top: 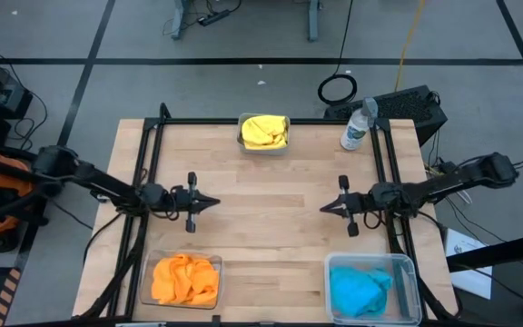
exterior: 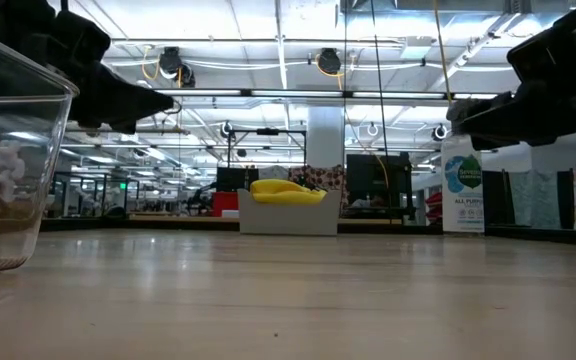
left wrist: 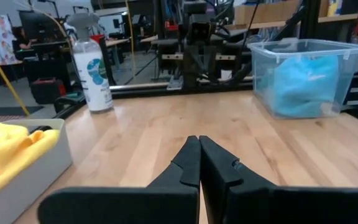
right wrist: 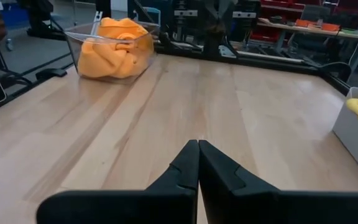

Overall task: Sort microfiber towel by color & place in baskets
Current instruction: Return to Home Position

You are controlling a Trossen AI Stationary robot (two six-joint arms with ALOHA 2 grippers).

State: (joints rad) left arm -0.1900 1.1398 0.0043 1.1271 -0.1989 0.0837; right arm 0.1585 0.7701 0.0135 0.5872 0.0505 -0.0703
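Note:
Yellow towels (top: pixel 263 130) fill the small greyish basket (top: pixel 243 143) at the table's far edge. Orange towels (top: pixel 184 279) lie in the clear basket (top: pixel 145 289) at the near left; blue towels (top: pixel 360 289) lie in the clear basket (top: pixel 410 272) at the near right. My left gripper (top: pixel 214 202) hovers shut over the table's left middle, pointing right. My right gripper (top: pixel 325 208) hovers shut over the right middle, pointing left. In the left wrist view the shut gripper (left wrist: pixel 199 142) faces the blue basket (left wrist: pixel 303 74); in the right wrist view the shut gripper (right wrist: pixel 198 145) faces the orange basket (right wrist: pixel 110 50).
A spray bottle (top: pixel 356 127) stands at the far right corner. A black frame rail (top: pixel 148 163) runs along the table's left side and another (top: pixel 390 173) along the right. Bare wood (top: pixel 271 227) lies between the two grippers.

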